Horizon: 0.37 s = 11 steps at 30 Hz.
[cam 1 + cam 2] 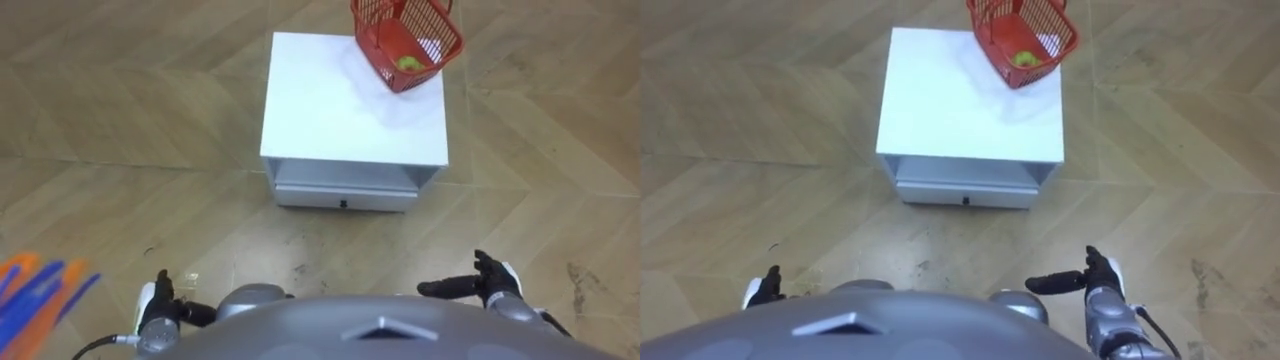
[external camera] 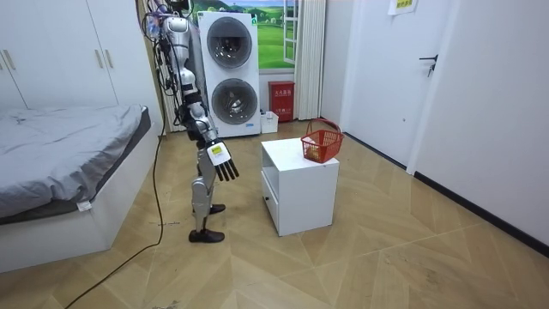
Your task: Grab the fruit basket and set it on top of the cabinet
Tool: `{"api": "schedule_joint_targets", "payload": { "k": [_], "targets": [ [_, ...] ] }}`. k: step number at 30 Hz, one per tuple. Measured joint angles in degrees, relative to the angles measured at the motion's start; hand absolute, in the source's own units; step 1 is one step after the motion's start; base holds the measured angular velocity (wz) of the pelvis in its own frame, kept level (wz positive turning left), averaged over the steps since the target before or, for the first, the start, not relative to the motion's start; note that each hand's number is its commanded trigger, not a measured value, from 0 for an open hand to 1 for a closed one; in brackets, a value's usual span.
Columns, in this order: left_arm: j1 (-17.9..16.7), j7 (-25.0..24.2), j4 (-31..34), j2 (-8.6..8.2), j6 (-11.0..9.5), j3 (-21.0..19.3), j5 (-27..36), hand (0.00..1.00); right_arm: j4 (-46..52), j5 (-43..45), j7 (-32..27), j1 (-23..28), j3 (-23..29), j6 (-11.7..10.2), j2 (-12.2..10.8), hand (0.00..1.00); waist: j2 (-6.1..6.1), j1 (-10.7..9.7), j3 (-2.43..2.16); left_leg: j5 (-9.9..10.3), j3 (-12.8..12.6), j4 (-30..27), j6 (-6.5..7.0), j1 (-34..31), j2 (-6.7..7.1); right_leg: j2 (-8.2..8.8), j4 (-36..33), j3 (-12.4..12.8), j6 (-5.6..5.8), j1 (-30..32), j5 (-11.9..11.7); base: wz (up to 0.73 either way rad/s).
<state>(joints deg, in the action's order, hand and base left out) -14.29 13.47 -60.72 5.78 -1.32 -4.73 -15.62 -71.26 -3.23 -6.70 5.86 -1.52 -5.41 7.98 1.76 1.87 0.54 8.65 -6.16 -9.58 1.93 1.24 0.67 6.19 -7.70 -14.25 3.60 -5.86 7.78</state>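
A red wire fruit basket [image 1: 405, 38] with its handle up stands on the far right corner of a low white cabinet [image 1: 340, 105]. A green fruit [image 1: 408, 63] lies inside it. In the room view the basket [image 2: 321, 142] sits at the cabinet end farthest from me. I stand on the wood floor a step short of the cabinet, facing it. Both arms are low by my body. My left hand [image 1: 158, 305] and my right hand [image 1: 482, 285] are open, hold nothing and are far from the basket.
The cabinet has an open shelf and a drawer [image 1: 345, 197] facing me. A bed [image 2: 60, 163] lies behind me. Stacked washing machines [image 2: 229, 73] and a small red box [image 2: 280, 99] stand by the wall. Bare floor surrounds the cabinet.
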Motion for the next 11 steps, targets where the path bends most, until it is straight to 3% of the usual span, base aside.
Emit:
{"api": "schedule_joint_targets", "payload": {
  "k": [11],
  "targets": [
    [0.3, -0.7, -1.2, -0.15, 1.9, 0.0, -0.3, 0.00, -0.6, -1.5, 0.7, 0.6, 0.7, 0.7, -0.5, 0.00, 0.31, -0.1, -0.53, 0.0, -0.2, 0.0, -0.03, 0.4, 0.04, -0.28, 0.0, 0.0, -0.03, -0.5, 0.0, 0.00]
  ]
}}
